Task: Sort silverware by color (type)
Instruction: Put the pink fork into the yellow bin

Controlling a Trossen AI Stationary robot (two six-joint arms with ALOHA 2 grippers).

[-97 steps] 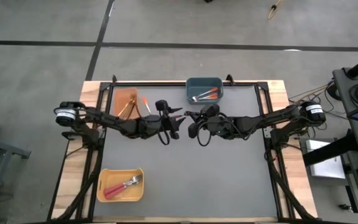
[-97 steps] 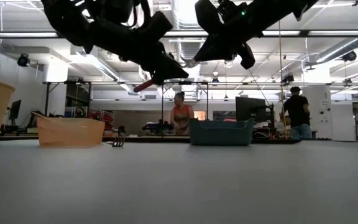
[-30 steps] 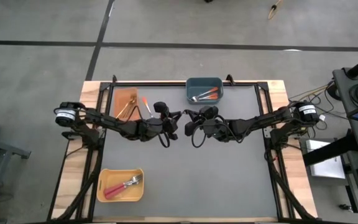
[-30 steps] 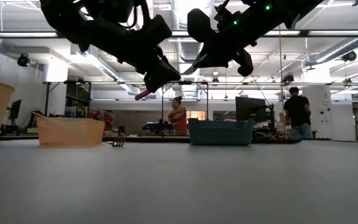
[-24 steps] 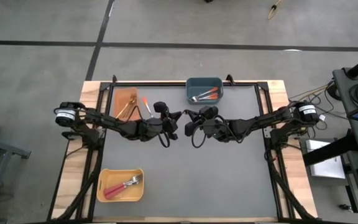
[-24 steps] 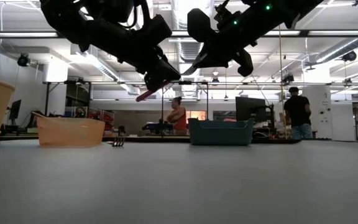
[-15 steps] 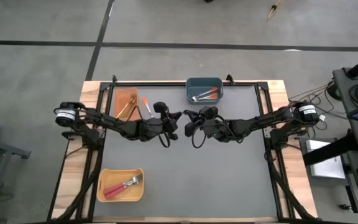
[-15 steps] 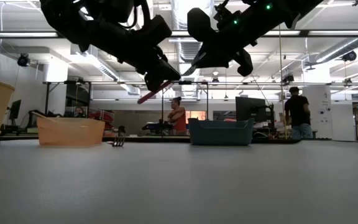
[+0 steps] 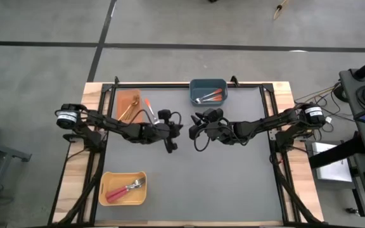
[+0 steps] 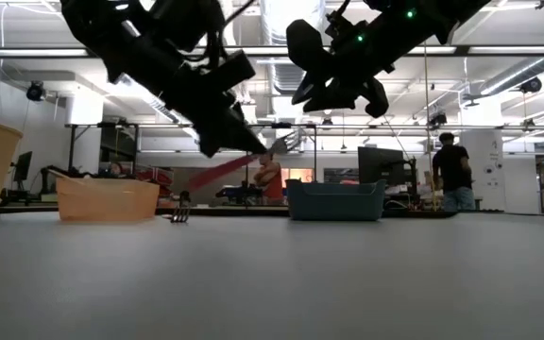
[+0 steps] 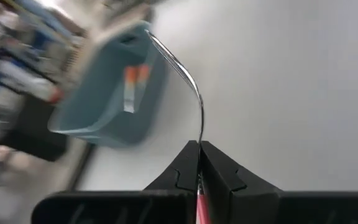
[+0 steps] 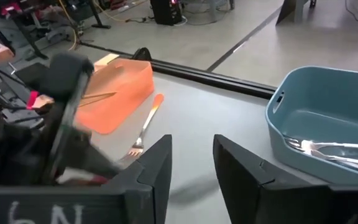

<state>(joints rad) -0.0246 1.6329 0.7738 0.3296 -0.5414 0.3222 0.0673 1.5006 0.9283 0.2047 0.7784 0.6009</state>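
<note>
Ceiling strip lights (image 10: 281, 47) glare behind my arms in the low view, leaving them as dark silhouettes. Overhead light on the table (image 9: 189, 171) is even, with faint shadows. My left wrist view smears the blue-grey bin (image 11: 110, 93); the pink-handled fork (image 10: 253, 159) stays sharp.

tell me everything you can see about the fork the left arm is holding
The fork has a slim silver metal neck that curves to its head and a pink-red handle. The left gripper holds it in mid-air above the grey table, jaws shut where neck meets handle. In the low view it slants, tines higher, handle lower. Nothing else touches it.
</note>
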